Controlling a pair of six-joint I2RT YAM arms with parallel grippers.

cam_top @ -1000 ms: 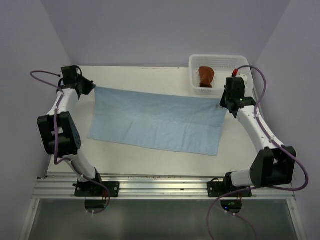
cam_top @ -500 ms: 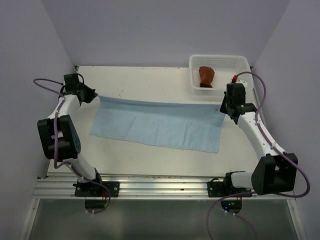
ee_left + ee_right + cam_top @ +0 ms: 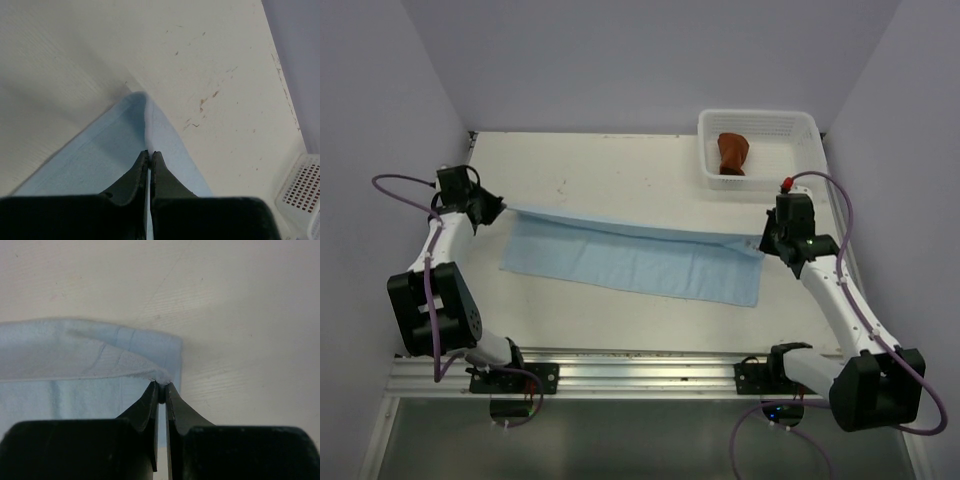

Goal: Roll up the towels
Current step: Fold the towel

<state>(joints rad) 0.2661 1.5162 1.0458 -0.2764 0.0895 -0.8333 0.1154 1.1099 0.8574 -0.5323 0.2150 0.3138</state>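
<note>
Both black two-finger grippers, left [image 3: 498, 208] and right [image 3: 766, 240], pinched opposite far corners of the light blue cloth towel [image 3: 640, 262], lifting that edge above the cream table [image 3: 620, 165].

Bright, even, diffuse light; soft shadow beside blue towel [image 3: 100, 155]; wrist-view foregrounds dark, slightly blurred.

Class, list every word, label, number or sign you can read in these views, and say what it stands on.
No text is legible. The light blue towel, the rust towel, the white basket, the table, the left arm and the right arm show no readable print.
</note>
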